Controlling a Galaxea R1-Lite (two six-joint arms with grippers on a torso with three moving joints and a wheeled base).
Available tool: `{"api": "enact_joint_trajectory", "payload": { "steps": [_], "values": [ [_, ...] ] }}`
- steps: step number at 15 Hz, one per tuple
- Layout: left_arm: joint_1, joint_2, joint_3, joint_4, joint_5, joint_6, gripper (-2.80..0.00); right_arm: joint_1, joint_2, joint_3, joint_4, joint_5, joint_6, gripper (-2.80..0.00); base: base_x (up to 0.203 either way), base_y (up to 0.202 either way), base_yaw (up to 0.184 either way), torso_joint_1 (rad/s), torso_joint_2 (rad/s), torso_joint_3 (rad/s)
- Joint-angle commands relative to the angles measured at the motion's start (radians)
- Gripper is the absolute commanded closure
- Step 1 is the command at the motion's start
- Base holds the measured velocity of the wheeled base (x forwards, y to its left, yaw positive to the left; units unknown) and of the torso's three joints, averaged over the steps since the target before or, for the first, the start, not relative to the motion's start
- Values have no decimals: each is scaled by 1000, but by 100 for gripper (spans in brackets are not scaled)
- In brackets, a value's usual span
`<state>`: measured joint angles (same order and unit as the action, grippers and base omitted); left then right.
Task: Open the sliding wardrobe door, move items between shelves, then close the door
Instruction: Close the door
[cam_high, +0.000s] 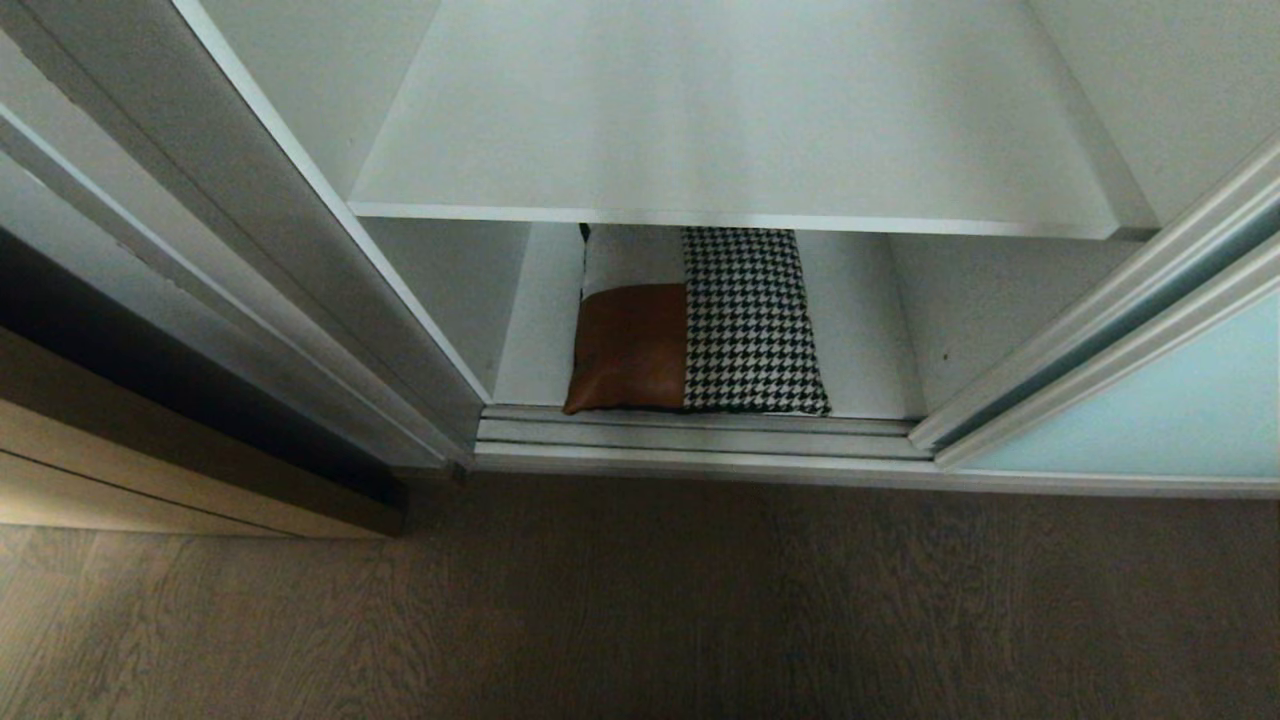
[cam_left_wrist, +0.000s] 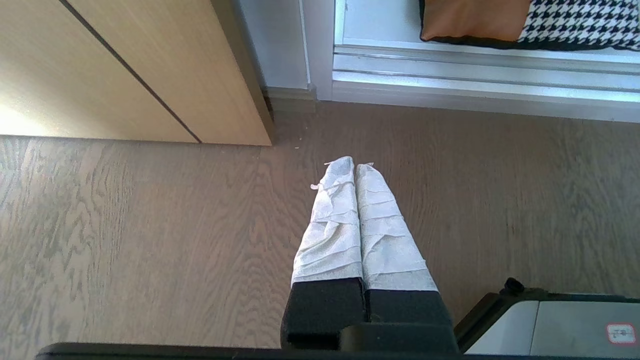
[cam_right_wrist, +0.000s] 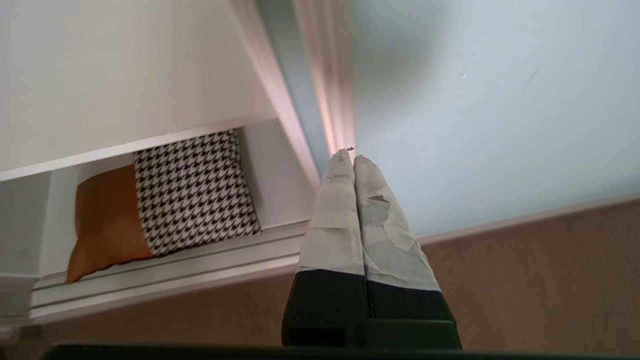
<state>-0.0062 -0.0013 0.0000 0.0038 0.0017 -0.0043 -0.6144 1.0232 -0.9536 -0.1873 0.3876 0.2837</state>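
A: Starting at the left, what's there?

B: A tan wooden panel (cam_high: 150, 470) stands on the wood-grain floor (cam_high: 640, 600), just beside the wardrobe's pale side frame (cam_high: 300, 260). The left end effector (cam_left_wrist: 356, 167) hangs above that floor, near the panel's corner, its two white-wrapped fingers (cam_left_wrist: 330, 225) pressed flat together with nothing between them. It is well short of the wardrobe's bottom track (cam_high: 700, 435).

A: And inside the wardrobe?

B: The compartment stands open. An upper white shelf (cam_high: 740, 130) is bare on top. Below it, on the bottom board (cam_high: 860, 330), lies the soft item (cam_high: 690, 345): a cushion-like bundle with a rust-orange patch at its left front, a white patch behind that, and black-and-white houndstooth on the right. Its front edge touches the inner rail of the track, and its rear part is tucked under the upper shelf.

A: Where's the sliding wardrobe door?

B: At the right. The sliding wardrobe door (cam_high: 1150, 420), frosted pale blue-green glass in a silver frame, is slid aside, its framed edge bordering the open compartment.

A: And the right arm?

B: Out of the head view. In its wrist view the right end effector (cam_right_wrist: 348, 156) is fully closed and empty, tips pointing at the door's frame edge (cam_right_wrist: 320, 100), right where glass meets frame. Whether the tips touch it, I can't tell.
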Motion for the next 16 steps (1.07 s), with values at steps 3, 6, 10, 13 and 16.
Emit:
{"api": "enact_joint_trajectory", "payload": {
  "steps": [3,6,10,13,16],
  "values": [
    [0,0,2,1,0,0,0,-24,66,26,-75,43,0,0,0,0,0,0,0,0],
    [0,0,2,0,0,0,0,-24,113,14,-87,45,0,0,0,0,0,0,0,0],
    [0,0,2,-1,0,0,0,-23,184,-37,-110,42,9,0,0,0,0,0,0,0],
    [0,1,2,0,0,0,0,-19,227,-59,-112,42,12,0,0,0,0,0,0,0],
    [0,0,2,1,0,0,0,1,257,-77,-118,42,11,0,0,0,0,0,0,0]
  ]
}}
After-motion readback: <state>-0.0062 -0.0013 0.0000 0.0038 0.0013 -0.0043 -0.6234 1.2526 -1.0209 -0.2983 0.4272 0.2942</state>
